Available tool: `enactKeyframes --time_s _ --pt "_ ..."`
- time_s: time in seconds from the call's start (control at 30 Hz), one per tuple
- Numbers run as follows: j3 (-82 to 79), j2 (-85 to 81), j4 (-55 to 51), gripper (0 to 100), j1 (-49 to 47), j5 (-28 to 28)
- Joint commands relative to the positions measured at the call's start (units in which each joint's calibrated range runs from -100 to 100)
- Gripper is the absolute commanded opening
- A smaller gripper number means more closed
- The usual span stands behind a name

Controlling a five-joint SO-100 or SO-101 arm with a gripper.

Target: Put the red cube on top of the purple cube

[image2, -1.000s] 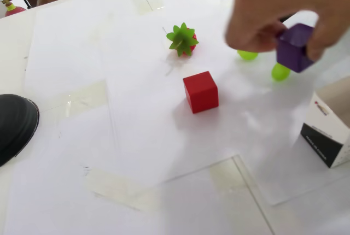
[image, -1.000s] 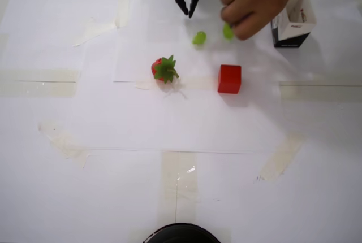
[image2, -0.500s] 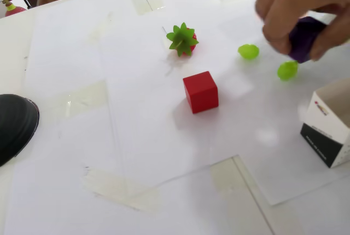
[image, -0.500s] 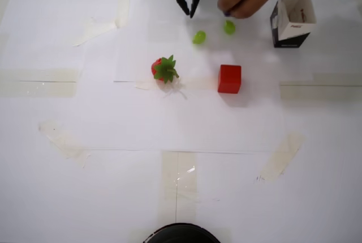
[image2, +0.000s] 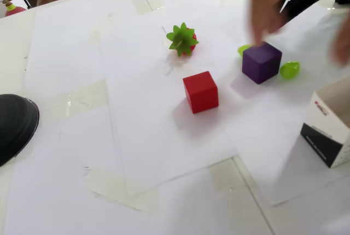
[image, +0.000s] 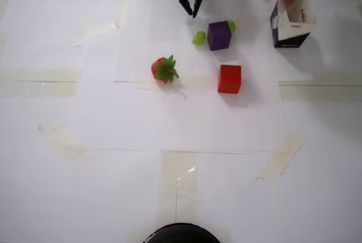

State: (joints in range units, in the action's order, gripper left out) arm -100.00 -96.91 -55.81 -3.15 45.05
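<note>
While the end effector [image: 193, 12] hangs slightly spread, red cube [image: 229, 79] — matte — sits alone.

Red cube [image: 229, 78] flat on white paper, purple cube [image: 219, 35] near, apart, unstacked

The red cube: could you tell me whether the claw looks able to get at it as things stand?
Probably yes. The red cube lies alone on the paper, its top and sides bare. The purple cube sits between it and the claw, slightly aside, so coming from above should clear it.
</note>
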Motion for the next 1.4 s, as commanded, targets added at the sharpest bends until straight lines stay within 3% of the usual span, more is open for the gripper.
enactKeyframes --time_s 0.0,0.33,0.43,0.8,1.03,1.37 --pt "0.0 -0.7 -0.2 0 0.3 -1.6" --pt "21.1 -0.2 -15.0 0 5.2 -4.5" --pt "31.7 6.7 -16.7 0 7.5 -5.6" --pt "69.0 58.3 -2.0 0 -0.8 -5.2" --pt "83.3 78.3 0.3 0 -4.9 -2.2" --pt "90.5 90.5 0.7 0 -9.1 4.1"
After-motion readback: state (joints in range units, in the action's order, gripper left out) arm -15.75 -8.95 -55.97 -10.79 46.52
